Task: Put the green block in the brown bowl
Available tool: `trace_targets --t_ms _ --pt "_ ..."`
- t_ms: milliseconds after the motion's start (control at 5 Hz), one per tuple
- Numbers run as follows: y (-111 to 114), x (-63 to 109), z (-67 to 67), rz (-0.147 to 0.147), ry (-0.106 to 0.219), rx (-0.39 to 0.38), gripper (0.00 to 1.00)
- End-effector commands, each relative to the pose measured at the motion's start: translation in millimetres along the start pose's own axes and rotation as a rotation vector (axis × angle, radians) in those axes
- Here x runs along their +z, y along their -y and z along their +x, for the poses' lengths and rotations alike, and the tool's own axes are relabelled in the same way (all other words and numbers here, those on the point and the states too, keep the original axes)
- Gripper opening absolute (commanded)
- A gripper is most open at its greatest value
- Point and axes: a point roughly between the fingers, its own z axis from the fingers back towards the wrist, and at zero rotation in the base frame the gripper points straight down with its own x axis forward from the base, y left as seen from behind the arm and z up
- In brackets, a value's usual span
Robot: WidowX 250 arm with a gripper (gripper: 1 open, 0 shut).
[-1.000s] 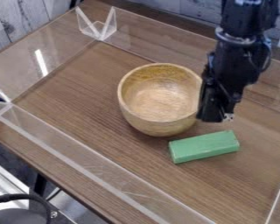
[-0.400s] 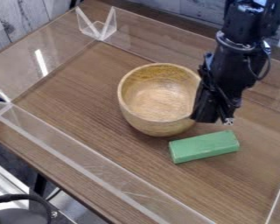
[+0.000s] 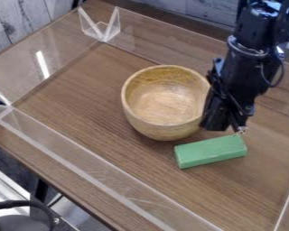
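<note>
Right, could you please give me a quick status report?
Gripper open, empty, above the green block. Block flat on table, beside the brown bowl. Bowl empty, nothing in the way.

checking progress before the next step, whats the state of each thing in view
green block: flat on the table, in front of the bowl, not held
brown bowl: upright, empty
pincer: open, empty, pointing down just above the block's far end, beside the bowl
table: wood surface, clear walls at its edges

One camera only — high, angled down over the table (image 3: 75, 99) from its front-left corner.
</note>
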Motion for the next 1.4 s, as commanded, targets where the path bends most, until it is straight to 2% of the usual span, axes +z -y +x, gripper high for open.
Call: trace_targets --t_ms 0,400,1000,1200 --pt "-5 22.0 7.1 0.009 0.086 0.022 0.00" --pt "-7 7.4 19.9 -0.012 0.146 0.041 0.00" --pt "-32 3.1 12.6 -0.043 0.162 0.001 0.00" --pt "-37 -3.4 21.7 -0.030 0.170 -0.035 1.00"
